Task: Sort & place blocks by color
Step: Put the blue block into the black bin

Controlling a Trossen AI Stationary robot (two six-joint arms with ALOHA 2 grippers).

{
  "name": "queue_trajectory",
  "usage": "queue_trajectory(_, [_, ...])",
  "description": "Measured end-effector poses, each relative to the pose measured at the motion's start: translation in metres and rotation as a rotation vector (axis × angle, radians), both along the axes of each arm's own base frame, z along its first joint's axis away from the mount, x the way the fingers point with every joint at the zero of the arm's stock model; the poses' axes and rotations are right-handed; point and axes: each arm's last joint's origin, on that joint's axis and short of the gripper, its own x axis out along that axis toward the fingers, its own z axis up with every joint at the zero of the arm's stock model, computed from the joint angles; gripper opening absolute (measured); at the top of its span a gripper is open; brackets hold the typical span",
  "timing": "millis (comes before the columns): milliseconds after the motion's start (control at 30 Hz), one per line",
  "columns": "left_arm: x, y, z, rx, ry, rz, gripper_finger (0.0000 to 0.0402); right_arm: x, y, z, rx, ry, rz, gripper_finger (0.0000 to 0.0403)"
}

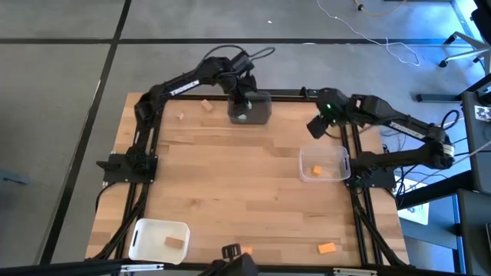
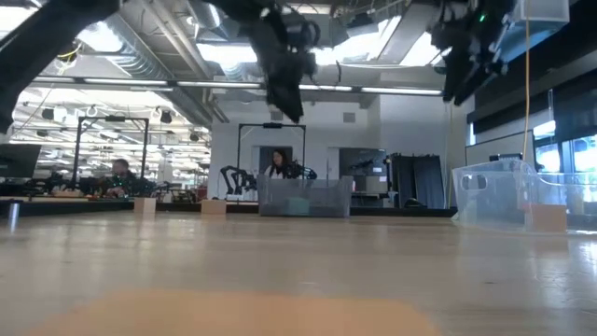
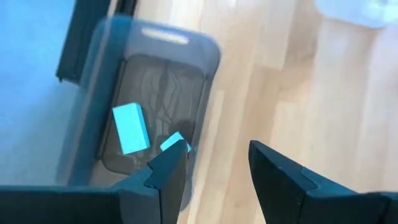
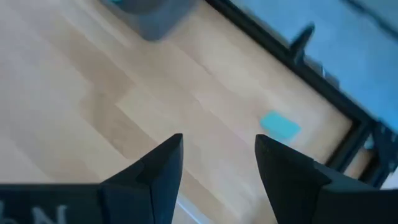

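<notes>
Wood table (image 1: 230, 176) carried three bins. Your left gripper (image 3: 214, 165) hung over the dark grey bin (image 1: 251, 108), jaws parted, empty; two teal blocks (image 3: 130, 127) lay inside. Right gripper (image 4: 217, 155), jaws apart and empty, faced a teal block (image 4: 279, 125) near the table's edge: centre over it, descend square.

Robotics lab: rigs, exposed ceiling ducts (image 2: 140, 56)
</notes>
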Motion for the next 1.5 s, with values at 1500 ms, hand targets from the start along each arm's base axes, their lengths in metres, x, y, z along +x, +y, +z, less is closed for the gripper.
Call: queue_trajectory(1500, [-0.02, -0.046, 0.061, 0.064, -0.13, -0.01, 0.0163, 0.044, -0.157, -0.171, 0.424, 0.888, 0.292, 0.02])
